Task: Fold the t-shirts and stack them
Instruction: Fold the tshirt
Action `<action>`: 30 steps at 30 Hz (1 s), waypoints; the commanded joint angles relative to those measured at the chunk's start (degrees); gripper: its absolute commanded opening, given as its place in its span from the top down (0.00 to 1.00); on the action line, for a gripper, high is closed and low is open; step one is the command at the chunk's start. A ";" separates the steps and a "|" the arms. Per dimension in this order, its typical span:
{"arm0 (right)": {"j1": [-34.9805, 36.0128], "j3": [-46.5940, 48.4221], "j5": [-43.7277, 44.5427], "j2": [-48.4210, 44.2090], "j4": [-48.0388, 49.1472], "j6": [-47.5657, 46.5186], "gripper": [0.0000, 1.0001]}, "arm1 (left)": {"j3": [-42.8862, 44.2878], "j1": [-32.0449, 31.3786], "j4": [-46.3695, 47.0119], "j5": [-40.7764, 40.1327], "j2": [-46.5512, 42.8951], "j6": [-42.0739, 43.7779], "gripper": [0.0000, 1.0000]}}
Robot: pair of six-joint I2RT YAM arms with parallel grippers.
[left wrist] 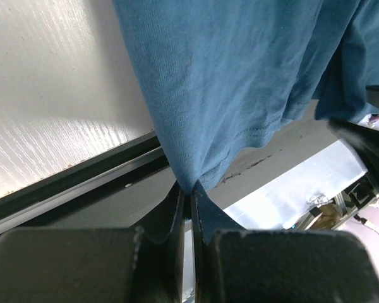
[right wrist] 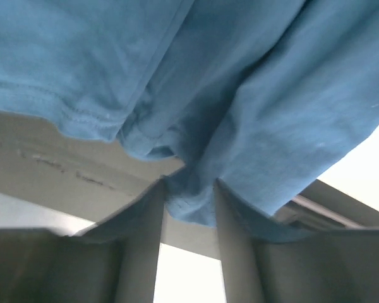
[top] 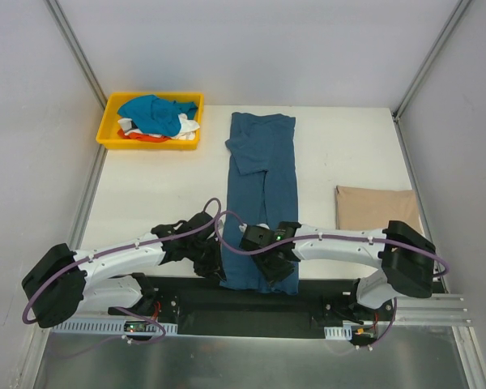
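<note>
The large dark teal-blue t-shirt (top: 262, 174) lies as a long narrow strip down the middle of the table, its near end hanging over the table's front edge. My left gripper (top: 218, 270) is shut on that end's left corner, and the hem is pinched between the fingertips in the left wrist view (left wrist: 191, 187). My right gripper (top: 275, 269) is closing on the right side of the same end, with bunched teal cloth (right wrist: 196, 189) between its fingers. A folded tan-beige t-shirt (top: 377, 208) lies at the right. Bright blue (top: 155, 112), white (top: 186, 130) and orange-red (top: 146, 136) t-shirts lie heaped in the tray.
The yellow plastic tray (top: 107, 136) stands at the table's far left corner. Grey walls with metal posts close in the table on three sides. A black rail (top: 227, 304) with the arm bases runs along the near edge.
</note>
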 commanded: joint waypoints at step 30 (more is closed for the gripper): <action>2.96 -0.02 1.60 -10.20 6.82 -0.85 0.30 | -0.56 -0.46 -0.51 -1.67 -2.52 0.21 1.00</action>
